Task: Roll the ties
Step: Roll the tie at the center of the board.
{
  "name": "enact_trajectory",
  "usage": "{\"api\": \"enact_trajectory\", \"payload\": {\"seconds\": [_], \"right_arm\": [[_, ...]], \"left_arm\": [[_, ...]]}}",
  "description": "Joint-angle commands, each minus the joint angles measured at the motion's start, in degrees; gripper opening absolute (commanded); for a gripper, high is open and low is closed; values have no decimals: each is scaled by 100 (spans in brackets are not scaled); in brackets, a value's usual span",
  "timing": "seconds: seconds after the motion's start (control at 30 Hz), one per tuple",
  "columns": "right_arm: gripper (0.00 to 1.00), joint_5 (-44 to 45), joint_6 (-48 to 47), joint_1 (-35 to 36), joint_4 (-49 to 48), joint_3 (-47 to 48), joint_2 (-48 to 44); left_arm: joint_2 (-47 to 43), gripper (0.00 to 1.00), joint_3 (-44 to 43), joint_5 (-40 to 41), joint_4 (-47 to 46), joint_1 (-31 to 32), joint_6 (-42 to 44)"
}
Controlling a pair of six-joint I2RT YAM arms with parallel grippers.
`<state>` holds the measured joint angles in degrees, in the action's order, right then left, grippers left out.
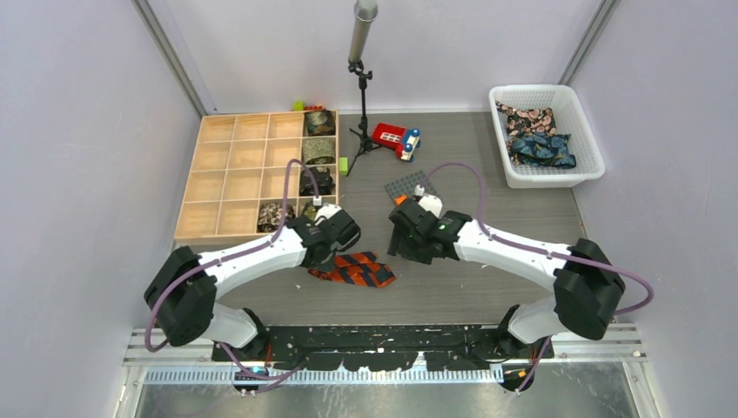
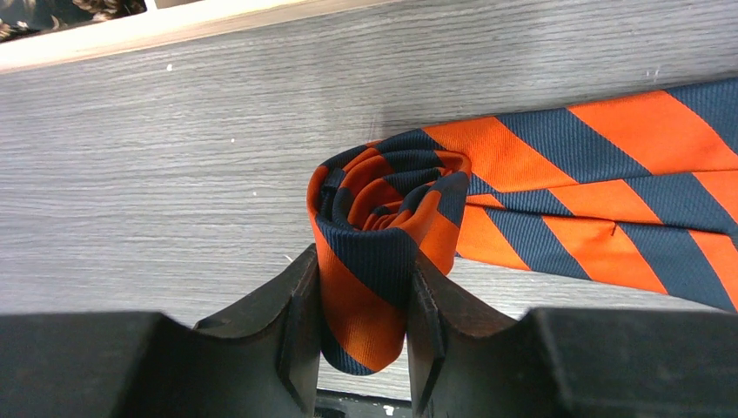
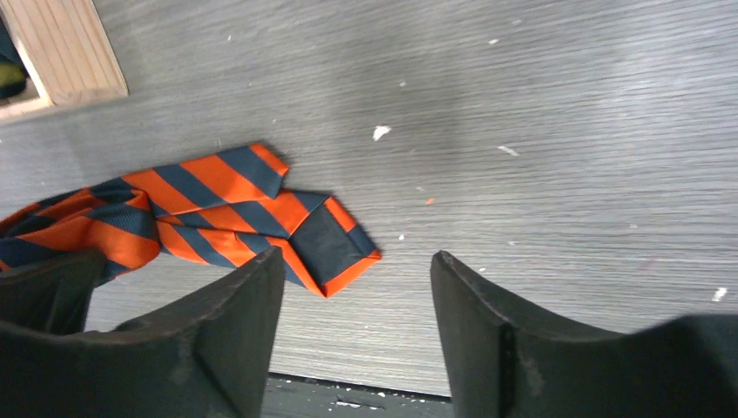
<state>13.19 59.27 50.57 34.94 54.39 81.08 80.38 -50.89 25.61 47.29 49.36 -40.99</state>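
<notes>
Mid-roll: I've L gripper (image 2: 361,270) clamped on coil of orange-striped tie (image 2: 387,196) | R gripper (image 3: 357,274) apart, empty | nxt: wind in loose tail (image 3: 218,187).

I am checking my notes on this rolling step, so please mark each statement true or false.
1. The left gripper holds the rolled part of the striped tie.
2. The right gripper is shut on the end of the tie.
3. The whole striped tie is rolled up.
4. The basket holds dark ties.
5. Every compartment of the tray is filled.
1. True: the left gripper is shut on the rolled part of the striped tie.
2. False: the right gripper is open and holds nothing.
3. False: a flat length lies on the table.
4. True: dark ties lie in the basket.
5. False: most compartments of the tray are empty.
</notes>
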Motion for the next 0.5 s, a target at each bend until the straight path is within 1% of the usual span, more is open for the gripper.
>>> {"api": "enact_trajectory", "payload": {"seconds": [0.0,0.07,0.13,0.3,0.47], "right_arm": [[72,280,-47,-299,123,-210,-723],[76,300,-105,-447,221,-279,-968],[77,357,-153,-582,369,-313,-1203],[78,522,-249,-824,704,-307,-1740],[78,745,-265,-935,1033,-197,-2181]], "left_arm": [[464,18,-427,842,599,346,-300],[687,18,-581,959,712,499,-391],[944,18,-768,1144,902,662,-524],[1695,18,-1306,1664,1503,1062,-917],[2346,17,-1804,1839,1928,1445,-1212]]}}
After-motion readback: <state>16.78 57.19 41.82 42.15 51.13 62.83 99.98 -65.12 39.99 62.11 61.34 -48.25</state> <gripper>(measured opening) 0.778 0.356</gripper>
